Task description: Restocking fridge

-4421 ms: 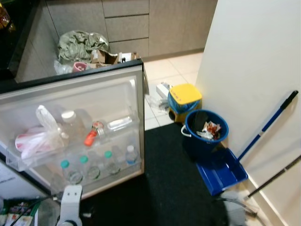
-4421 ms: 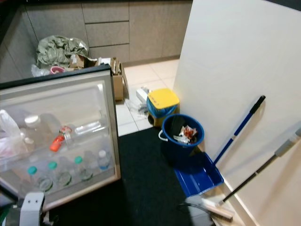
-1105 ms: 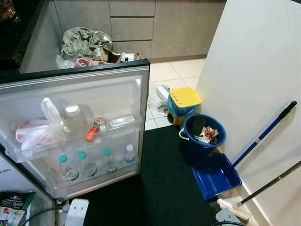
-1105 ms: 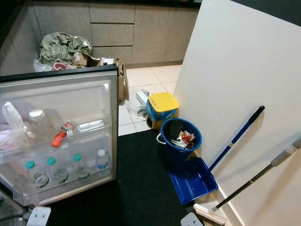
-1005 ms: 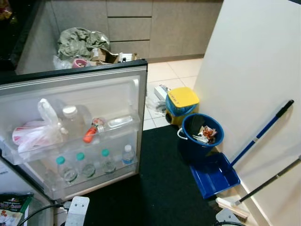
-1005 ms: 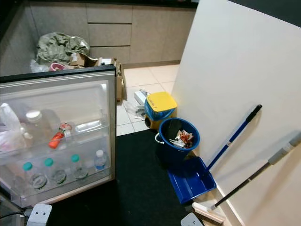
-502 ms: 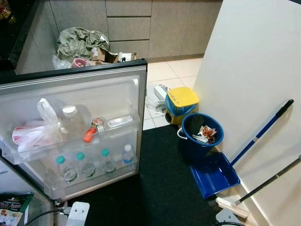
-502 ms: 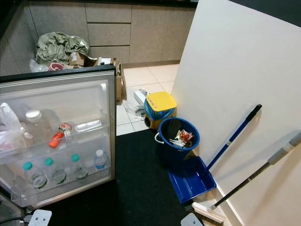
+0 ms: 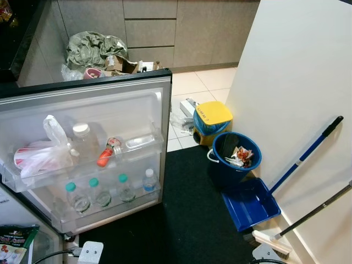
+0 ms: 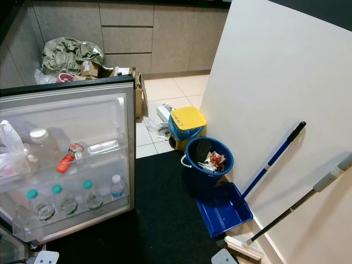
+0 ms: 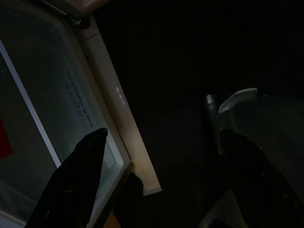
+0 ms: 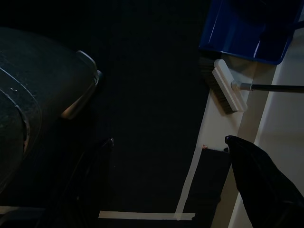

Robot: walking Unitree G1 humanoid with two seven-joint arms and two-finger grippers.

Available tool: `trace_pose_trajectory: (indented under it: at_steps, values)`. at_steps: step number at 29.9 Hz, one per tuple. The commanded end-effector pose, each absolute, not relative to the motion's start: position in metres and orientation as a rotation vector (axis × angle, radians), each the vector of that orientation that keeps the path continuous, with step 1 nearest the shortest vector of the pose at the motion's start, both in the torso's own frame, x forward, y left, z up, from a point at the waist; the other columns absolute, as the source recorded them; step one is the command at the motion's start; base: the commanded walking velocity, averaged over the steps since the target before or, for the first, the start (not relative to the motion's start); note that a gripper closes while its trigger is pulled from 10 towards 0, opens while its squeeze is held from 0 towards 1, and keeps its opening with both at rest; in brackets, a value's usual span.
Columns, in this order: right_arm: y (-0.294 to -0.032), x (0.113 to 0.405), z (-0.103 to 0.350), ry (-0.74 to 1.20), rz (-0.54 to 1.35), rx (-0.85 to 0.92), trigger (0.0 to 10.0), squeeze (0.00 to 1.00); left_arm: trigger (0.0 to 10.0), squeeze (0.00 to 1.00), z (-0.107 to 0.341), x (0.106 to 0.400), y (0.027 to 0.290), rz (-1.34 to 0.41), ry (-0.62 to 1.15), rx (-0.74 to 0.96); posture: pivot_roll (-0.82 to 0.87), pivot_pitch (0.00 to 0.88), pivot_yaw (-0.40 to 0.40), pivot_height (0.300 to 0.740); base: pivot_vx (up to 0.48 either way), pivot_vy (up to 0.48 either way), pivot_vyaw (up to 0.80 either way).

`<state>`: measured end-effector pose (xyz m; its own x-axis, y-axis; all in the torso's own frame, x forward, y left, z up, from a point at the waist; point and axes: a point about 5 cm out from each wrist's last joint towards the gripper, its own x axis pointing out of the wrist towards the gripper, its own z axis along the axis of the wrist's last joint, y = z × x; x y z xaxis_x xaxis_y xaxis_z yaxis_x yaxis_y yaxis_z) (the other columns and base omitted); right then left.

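fridge door (image 9: 137,110) stands wide open for loading; bottles (image 9: 96,192) fill its shelves; both end effectors hang open, empty.

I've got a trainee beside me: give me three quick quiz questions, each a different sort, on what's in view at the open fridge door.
1. True or false: the bottles on the fridge door's lower shelf all have green caps.
2. What stands directly beside the blue bucket, toward the cabinets? A) a yellow-lidded bin B) a red stool C) a laundry basket
3. Fill in: the blue dustpan lies on the ____ mat.

Key: 1. False: three green-capped bottles and one white-capped bottle. 2. A, the yellow-lidded bin. 3. Black.
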<state>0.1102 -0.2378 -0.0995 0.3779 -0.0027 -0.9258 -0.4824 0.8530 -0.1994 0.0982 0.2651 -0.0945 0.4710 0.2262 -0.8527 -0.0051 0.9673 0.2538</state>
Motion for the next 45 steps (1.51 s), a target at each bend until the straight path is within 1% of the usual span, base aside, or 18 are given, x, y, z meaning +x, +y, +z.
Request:
trace_pose_trajectory:
  at_steps: [1, 25, 30, 34, 39, 43, 45]
  values:
    - [-0.242, 0.111, -0.098, 1.144, 0.31, -0.489, 10.0, 0.0, 10.0, 0.0, -0.098, 0.09, 0.262, 0.138, 1.111, 0.218, -0.03, 0.0, -0.098, 0.74, 0.0, 0.0, 0.0]
    - [-0.244, 0.111, -0.098, 1.144, 0.301, -0.486, 10.0, 0.0, 10.0, 0.0, -0.099, 0.085, 0.262, 0.147, 1.131, 0.21, -0.04, 0.0, -0.102, 0.74, 0.0, 0.0, 0.0]
    - [-0.246, 0.11, -0.097, 1.138, 0.251, -0.445, 10.0, 0.0, 10.0, 0.0, -0.1, 0.084, 0.262, 0.175, 1.127, 0.171, -0.04, 0.0, -0.102, 0.74, 0.0, 0.0, 0.0]
    - [-0.248, 0.113, -0.095, 1.109, 0.197, -0.366, 10.0, 0.0, 10.0, 0.0, -0.1, 0.083, 0.262, 0.191, 1.127, 0.15, -0.03, 0.0, -0.114, 0.74, 0.0, 0.0, 0.0]
    - [-0.254, 0.118, -0.092, 1.083, 0.121, -0.296, 10.0, 0.0, 10.0, 0.0, -0.102, 0.079, 0.258, 0.171, 1.138, 0.156, -0.02, 0.0, -0.114, 0.74, 0.0, 0.0, 0.0]
    - [-0.254, 0.118, -0.092, 1.095, 0.156, -0.329, 10.0, 0.0, 10.0, 0.0, -0.101, 0.077, 0.261, 0.198, 1.141, 0.146, -0.03, 0.0, -0.116, 0.74, 0.0, 0.0, 0.0]
    - [-0.254, 0.12, -0.091, 1.086, 0.138, -0.315, 10.0, 0.0, 10.0, 0.0, -0.101, 0.077, 0.262, 0.191, 1.146, 0.159, -0.03, 0.0, -0.116, 0.74, 0.0, 0.0, 0.0]
